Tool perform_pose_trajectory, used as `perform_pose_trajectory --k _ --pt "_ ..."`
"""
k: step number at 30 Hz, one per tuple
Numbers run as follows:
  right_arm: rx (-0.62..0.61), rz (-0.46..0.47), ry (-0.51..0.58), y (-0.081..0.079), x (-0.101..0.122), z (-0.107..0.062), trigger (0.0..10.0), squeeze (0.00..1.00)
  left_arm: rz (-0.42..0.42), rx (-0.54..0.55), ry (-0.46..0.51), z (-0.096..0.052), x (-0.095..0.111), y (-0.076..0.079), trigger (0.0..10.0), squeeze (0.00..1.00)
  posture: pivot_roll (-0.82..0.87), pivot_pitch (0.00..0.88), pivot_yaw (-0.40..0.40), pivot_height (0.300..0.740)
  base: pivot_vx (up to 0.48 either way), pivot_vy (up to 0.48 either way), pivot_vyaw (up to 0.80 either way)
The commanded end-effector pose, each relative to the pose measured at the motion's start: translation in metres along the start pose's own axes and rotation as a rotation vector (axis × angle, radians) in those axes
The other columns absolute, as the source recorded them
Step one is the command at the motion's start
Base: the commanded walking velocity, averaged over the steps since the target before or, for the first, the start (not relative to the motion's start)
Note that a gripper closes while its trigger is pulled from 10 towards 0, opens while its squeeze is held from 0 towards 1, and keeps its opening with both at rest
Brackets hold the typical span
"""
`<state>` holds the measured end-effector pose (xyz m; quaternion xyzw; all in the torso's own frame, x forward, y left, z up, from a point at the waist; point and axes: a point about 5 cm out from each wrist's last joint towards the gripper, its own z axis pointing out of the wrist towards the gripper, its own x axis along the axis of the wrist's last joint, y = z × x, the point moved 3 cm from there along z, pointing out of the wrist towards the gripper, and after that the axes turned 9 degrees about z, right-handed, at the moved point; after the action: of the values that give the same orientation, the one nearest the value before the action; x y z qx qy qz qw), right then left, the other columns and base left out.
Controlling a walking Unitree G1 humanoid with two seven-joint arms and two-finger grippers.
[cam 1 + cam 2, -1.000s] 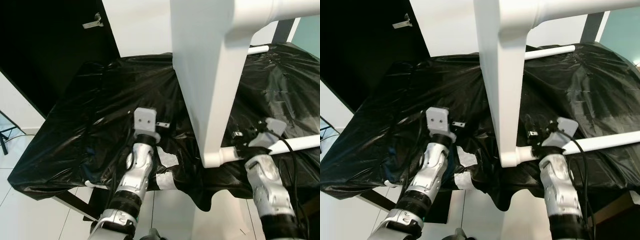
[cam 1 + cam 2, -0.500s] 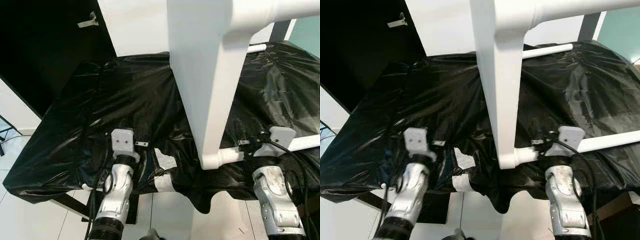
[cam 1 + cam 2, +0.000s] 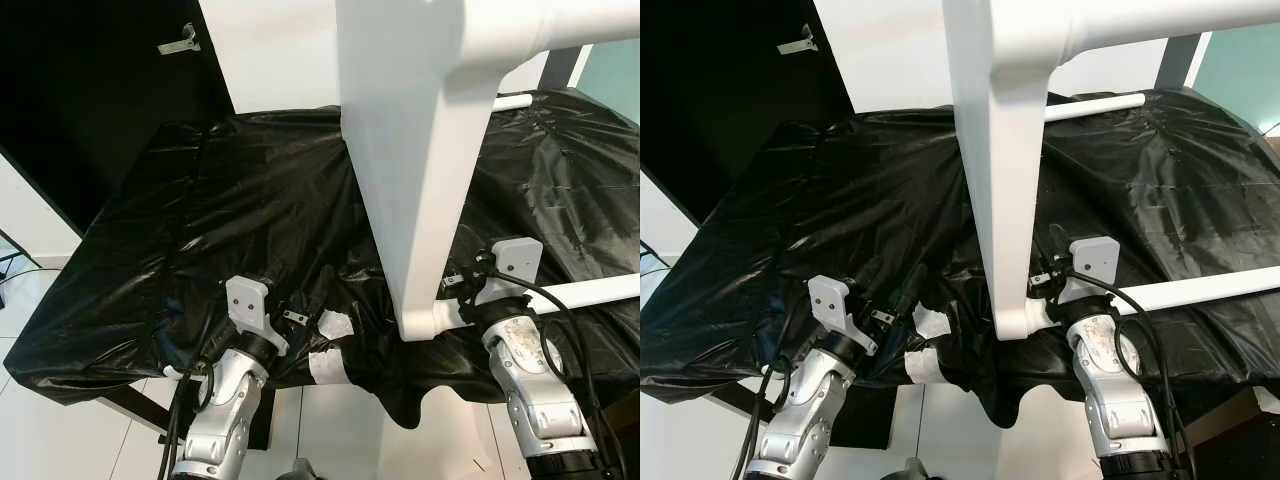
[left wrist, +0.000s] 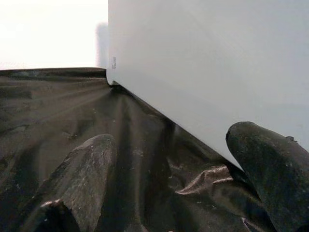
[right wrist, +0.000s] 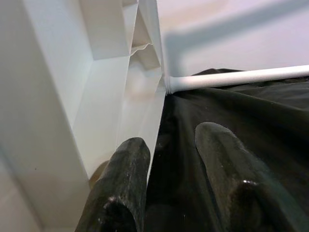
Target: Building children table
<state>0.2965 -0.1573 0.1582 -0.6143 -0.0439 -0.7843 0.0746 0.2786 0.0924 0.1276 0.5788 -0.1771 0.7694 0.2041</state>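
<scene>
- White plastic children's table (image 3: 420, 170) stands on its side on a surface draped in black plastic sheeting (image 3: 240, 200); a broad flat panel rises upright at centre, smooth and matte.
- Round white tube legs: one (image 3: 600, 292) runs out along the sheeting toward the robot's right from a rounded socket at the panel's lower corner; another (image 3: 1095, 104) lies farther back.
- Right wrist view: inner face of the table (image 5: 96, 96) is ribbed, with moulded recesses.
- Sheeting is glossy and crinkled, with a white patch (image 3: 335, 324) showing through near the front edge.
- Left gripper (image 3: 310, 300) hovers above the sheeting, just left of the panel; fingers (image 4: 87, 169) spread apart, holding nothing.
- Right gripper (image 3: 462, 270) sits beside the panel's lower corner, above the tube leg; fingers (image 5: 125, 183) apart, one close against the panel edge, nothing pinched.
- Dark door (image 3: 90, 80) with a metal handle behind, at left.
</scene>
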Motion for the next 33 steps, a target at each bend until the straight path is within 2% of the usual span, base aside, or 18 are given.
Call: perform_pose_trajectory --k 1,7,10,11,13,14,17,18,19,20,21,22,24,26,28,29,33 --pt "-0.021 0.005 -0.005 0.001 -0.001 -0.002 10.0 0.00 -0.001 -0.035 0.013 -0.002 0.004 0.000 10.0 0.00 0.13 0.000 0.085 0.740 0.000 0.000 0.00" --pt "-0.112 -0.009 -0.013 0.017 -0.002 -0.013 10.0 0.00 -0.018 -0.022 0.037 0.002 0.012 0.000 10.0 0.00 0.12 0.000 0.089 0.740 0.000 0.000 0.00" --pt "-0.144 -0.014 -0.012 0.021 -0.002 -0.011 10.0 0.00 -0.048 -0.067 0.063 0.000 0.022 0.004 10.0 0.00 0.12 0.000 0.085 0.740 0.000 0.000 0.00" --pt "-0.161 -0.024 -0.010 0.023 -0.002 -0.005 10.0 0.00 -0.048 -0.137 0.078 -0.001 0.029 0.012 10.0 0.00 0.13 0.000 0.080 0.740 0.000 0.000 0.00" --pt "-0.122 -0.031 -0.032 0.013 -0.008 0.010 10.0 0.00 -0.064 -0.244 0.086 0.000 0.032 0.026 10.0 0.00 0.13 0.000 0.076 0.740 0.000 0.000 0.00" --pt "-0.051 -0.030 -0.070 -0.001 -0.016 0.019 10.0 0.00 -0.089 -0.299 0.089 0.001 0.032 0.033 10.0 0.00 0.13 0.000 0.074 0.740 0.000 0.000 0.00" --pt "0.024 -0.017 -0.096 -0.019 -0.023 0.034 10.0 0.00 -0.105 -0.377 0.094 0.001 0.036 0.039 10.0 0.00 0.13 0.000 0.071 0.740 0.000 0.000 0.00" --pt "0.044 0.012 -0.096 -0.027 -0.023 0.047 10.0 0.00 -0.107 -0.421 0.100 -0.001 0.042 0.040 10.0 0.00 0.13 0.000 0.069 0.740 0.000 0.000 0.00" --pt "0.076 0.031 -0.105 -0.033 -0.024 0.054 8.2 0.00 -0.112 -0.451 0.106 -0.004 0.046 0.043 10.0 0.00 0.15 0.000 0.063 0.740 0.000 0.000 0.00" --pt "0.086 0.035 -0.109 -0.035 -0.025 0.056 4.8 0.00 -0.112 -0.459 0.106 -0.006 0.047 0.044 10.0 0.00 0.15 0.000 0.061 0.740 0.000 0.000 0.00" --pt "0.095 0.042 -0.112 -0.036 -0.026 0.058 4.0 0.00 -0.112 -0.461 0.106 -0.007 0.048 0.044 10.0 0.00 0.15 0.000 0.060 0.740 0.000 0.000 0.00" --pt "0.088 0.054 -0.124 -0.034 -0.029 0.059 0.0 0.00 -0.111 -0.452 0.104 -0.008 0.049 0.043 10.0 0.00 0.16 0.000 0.055 0.740 0.000 0.000 0.00" --pt "0.053 0.073 -0.144 -0.024 -0.034 0.061 0.0 0.00 -0.117 -0.432 0.108 -0.010 0.051 0.040 10.0 0.00 0.16 0.000 0.055 0.740 0.000 0.000 0.00" --pt "-0.013 0.077 -0.152 -0.010 -0.038 0.071 0.0 0.00 -0.154 -0.435 0.109 -0.016 0.060 0.034 10.0 0.00 0.16 0.000 0.056 0.740 0.000 0.000 0.00" --pt "-0.042 0.066 -0.162 -0.006 -0.042 0.077 0.0 0.00 -0.169 -0.456 0.109 -0.016 0.063 0.036 10.0 0.00 0.16 0.000 0.056 0.740 0.000 0.000 0.00" --pt "-0.020 0.061 -0.180 -0.013 -0.046 0.083 0.0 0.00 -0.170 -0.478 0.121 -0.009 0.065 0.043 10.0 0.00 0.16 0.000 0.054 0.740 0.000 0.000 0.00" --pt "0.077 0.083 -0.200 -0.037 -0.050 0.087 0.0 0.00 -0.168 -0.475 0.133 0.008 0.063 0.054 10.0 0.00 0.16 0.000 0.052 0.740 0.000 0.000 0.00"
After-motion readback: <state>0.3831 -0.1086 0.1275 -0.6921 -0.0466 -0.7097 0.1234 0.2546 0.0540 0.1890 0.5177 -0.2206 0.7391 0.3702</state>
